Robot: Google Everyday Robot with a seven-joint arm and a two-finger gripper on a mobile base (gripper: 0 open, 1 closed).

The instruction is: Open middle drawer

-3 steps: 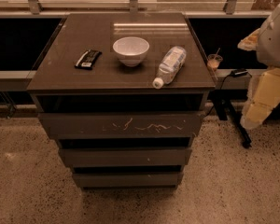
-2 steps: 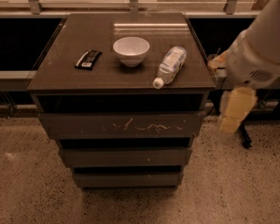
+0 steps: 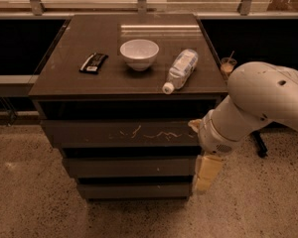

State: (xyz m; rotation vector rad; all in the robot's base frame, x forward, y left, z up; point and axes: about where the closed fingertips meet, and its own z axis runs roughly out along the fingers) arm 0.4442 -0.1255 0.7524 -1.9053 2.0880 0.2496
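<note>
Dim amber light; glare streaks counter (image 3: 64, 81) rear; gripper (image 3: 207, 174) hangs pale at shadowed middle drawer (image 3: 129, 166) right end.

You had a dark brown cabinet top (image 3: 64, 86) in front of you. A white bowl (image 3: 139, 53) stood near its middle. A clear bottle (image 3: 181, 69) lay on its side just right of the bowl, cap toward the front edge. A small black flat thing (image 3: 93, 62), maybe a snack packet, lay left of the bowl. The gripper (image 3: 202, 182) hung low by the cabinet's front right corner, pointing down.
</note>
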